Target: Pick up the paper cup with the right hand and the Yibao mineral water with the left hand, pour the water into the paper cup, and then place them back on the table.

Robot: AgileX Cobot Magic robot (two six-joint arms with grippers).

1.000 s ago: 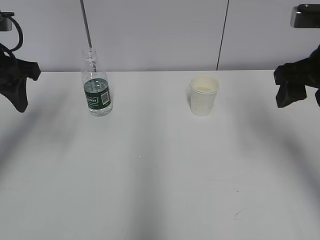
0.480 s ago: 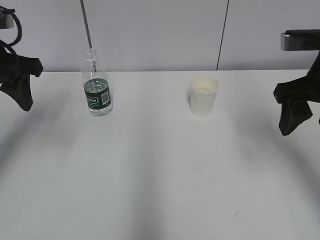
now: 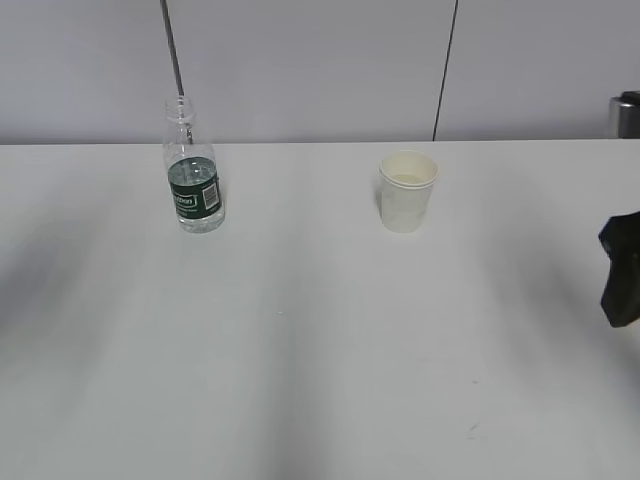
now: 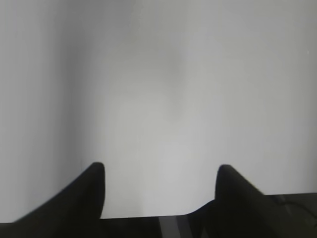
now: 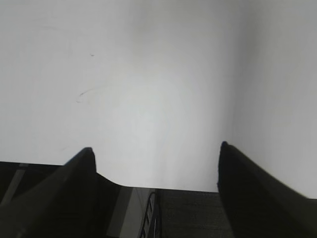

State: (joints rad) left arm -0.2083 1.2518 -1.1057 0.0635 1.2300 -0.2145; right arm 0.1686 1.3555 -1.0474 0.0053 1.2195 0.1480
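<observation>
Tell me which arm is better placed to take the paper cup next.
Right. The right gripper shows at the right edge of the exterior view, on the same side as the paper cup. Its jaws are open and empty in the wrist view. The left arm is outside the exterior view, and the bottle is on its side.

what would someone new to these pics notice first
The Yibao mineral water, a capless clear bottle with a dark green label, stands upright at the back left of the white table. The paper cup stands upright to its right, apart from it. Neither is held: the right hand shows only at the exterior view's right edge, and both wrist views show open jaws over bare tabletop.
</observation>
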